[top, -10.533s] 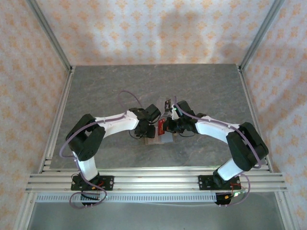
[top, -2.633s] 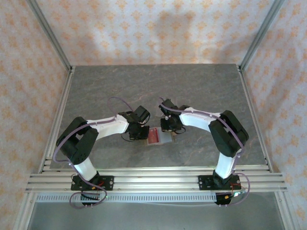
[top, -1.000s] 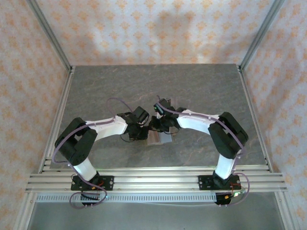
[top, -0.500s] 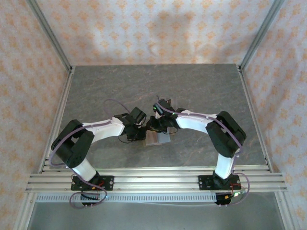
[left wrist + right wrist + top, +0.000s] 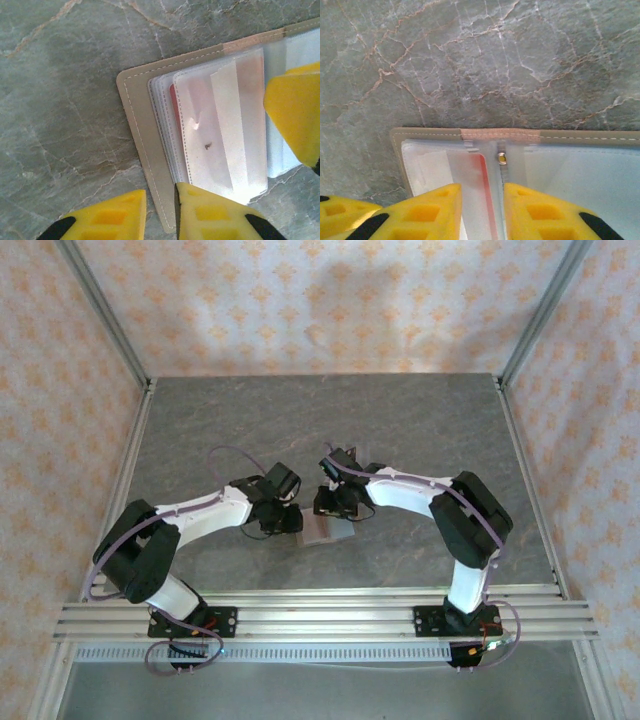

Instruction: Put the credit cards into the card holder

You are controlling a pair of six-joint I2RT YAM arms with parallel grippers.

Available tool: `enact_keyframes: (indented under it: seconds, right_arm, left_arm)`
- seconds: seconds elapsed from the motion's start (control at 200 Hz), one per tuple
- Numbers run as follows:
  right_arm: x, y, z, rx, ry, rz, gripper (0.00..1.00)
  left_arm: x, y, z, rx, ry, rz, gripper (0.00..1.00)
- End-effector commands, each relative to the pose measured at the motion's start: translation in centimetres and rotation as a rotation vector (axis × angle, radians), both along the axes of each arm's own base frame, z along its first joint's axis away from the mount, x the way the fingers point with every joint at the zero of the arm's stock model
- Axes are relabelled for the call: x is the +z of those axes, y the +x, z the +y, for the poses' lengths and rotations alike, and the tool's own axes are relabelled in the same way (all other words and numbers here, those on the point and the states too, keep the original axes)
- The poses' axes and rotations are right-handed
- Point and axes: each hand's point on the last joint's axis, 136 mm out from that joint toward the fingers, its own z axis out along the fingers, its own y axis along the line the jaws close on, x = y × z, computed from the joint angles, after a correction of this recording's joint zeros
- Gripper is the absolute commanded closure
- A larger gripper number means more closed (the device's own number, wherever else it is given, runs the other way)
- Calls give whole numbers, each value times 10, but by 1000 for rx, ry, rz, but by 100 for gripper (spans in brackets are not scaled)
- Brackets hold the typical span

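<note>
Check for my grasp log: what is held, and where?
Cannot tell: left gripper straddles the card holder edge, right gripper its clear sleeve near the fold, jaws slightly apart.

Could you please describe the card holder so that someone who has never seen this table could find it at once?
On the grey marbled table, look just nearer than the middle, between the left arm and right arm. There lies the card holder, flat and opened. Unlike the white arms, it has an olive-brown stitched cover, clear sleeves, and a red card showing through one.
</note>
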Motion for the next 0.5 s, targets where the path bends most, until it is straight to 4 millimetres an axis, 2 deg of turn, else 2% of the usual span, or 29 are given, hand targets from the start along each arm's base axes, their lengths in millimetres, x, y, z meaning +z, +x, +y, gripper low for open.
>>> enact_keyframes:
  seconds: [0.0,0.11,0.23,0.495]
  right_arm:
    - [-6,1,-4,13,-45,-6,71]
    - [-4,0,-2,22,-37,-8,69]
    - [-5,-3,-2,32,-40,-10,66]
    - [8,7,-26,28,-166,-110,68]
  left_arm:
    - [8,12,1,8,20,-12,74]
    - [7,18,-4,0,21,-12,71]
    - [-3,19,-4,0,35,9,70]
    - [-23,15,-2,-6,75,39,72]
